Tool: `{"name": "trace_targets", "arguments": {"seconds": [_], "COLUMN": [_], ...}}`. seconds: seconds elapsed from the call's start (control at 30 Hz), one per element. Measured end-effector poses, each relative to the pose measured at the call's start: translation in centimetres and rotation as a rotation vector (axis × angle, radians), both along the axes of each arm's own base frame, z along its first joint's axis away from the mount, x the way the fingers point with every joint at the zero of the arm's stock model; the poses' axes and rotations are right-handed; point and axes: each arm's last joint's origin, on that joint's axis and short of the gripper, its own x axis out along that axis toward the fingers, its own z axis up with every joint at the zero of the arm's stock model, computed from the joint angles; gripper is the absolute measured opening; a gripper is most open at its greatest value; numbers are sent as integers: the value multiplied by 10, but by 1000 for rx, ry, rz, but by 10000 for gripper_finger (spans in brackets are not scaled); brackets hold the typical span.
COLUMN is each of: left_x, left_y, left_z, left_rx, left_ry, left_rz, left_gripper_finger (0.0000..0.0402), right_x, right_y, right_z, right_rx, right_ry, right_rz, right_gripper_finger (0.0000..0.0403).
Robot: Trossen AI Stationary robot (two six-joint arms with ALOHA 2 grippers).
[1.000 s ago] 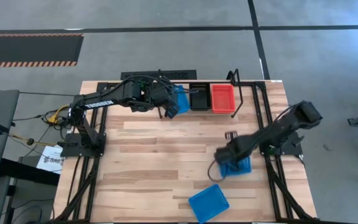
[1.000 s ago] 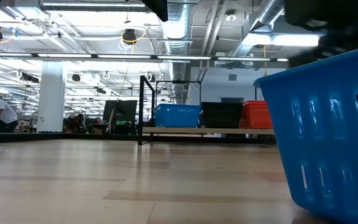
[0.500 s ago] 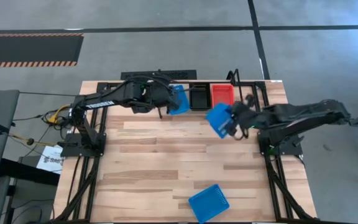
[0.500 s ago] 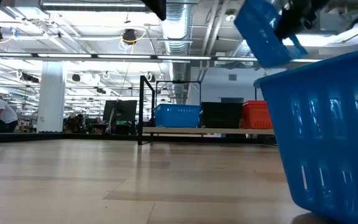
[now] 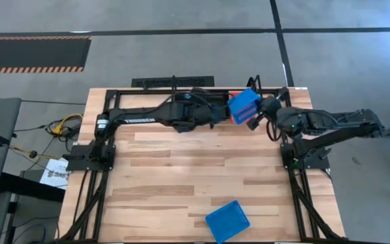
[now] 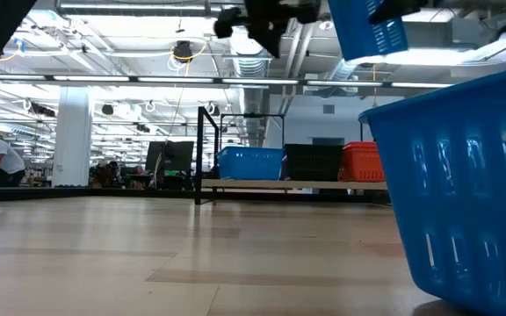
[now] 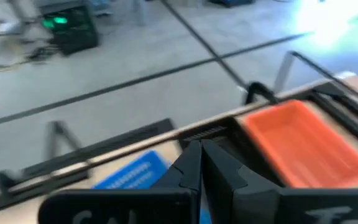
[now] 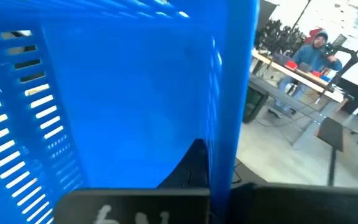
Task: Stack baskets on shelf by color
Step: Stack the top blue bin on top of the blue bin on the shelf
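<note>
Stretched now along the shelf [image 5: 147,91] at the worktop's far edge, the left gripper [image 5: 212,114] hangs over the black basket, having left the blue stack [image 6: 250,163]; its jaws are closed on nothing in the left wrist view. Beside it, the right gripper [image 5: 257,116] has swung a blue basket [image 5: 244,104] up from mid-worktop to above the red-orange basket [image 7: 306,146], jaws clamped on its wall. It likely needs to travel further left. One blue basket [image 5: 227,220] waits at the near edge.
</note>
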Motion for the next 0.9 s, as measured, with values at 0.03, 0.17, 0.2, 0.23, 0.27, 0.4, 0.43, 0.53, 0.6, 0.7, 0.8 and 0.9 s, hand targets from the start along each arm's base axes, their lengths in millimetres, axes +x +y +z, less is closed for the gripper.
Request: {"name": "trace_targets", "arguments": {"seconds": [0.03,0.17,0.2,0.23,0.27,0.4,0.43,0.53,0.6,0.7,0.8,0.9], "left_x": [4,11,11,12,12,7,6,7,7,9,12,15], "left_y": [0,-1,-2,-2,-4,-14,-19,-33,-40,-47,-49,-47], "left_z": [0,7,10,13,18,35,38,46,53,62,68,68], "left_rx": [-7,-7,-16,-25,-34,-79,-88,-87,-68,-38,-11,1], "left_ry": [-6,-46,-49,-64,-83,-121,-122,-153,-183,-270,-346,-384], "left_rz": [-28,-119,-150,-184,-221,-402,-460,-577,-618,-646,-641,-594], "left_gripper_finger": [0,0,0,0,0,0,0,0,0,0,0,0], "right_x": [0,-3,-5,-7,-8,-15,-17,-24,-27,-33,-38,-38], "right_y": [-1,-5,-5,-5,-5,-7,-7,-7,-7,-9,-10,-10], "right_z": [-1,-4,-5,-5,-4,-5,-4,-1,1,3,6,9], "right_rx": [-2,-5,-5,-6,-7,-12,-13,-12,-12,-24,-46,-84], "right_ry": [14,60,68,73,74,96,93,77,62,41,30,30], "right_rz": [-6,-24,-24,-25,-28,-43,-46,-47,-51,-92,-148,-205], "right_gripper_finger": [1,0,0,0,0,0,0,0,0,0,0,0]}}
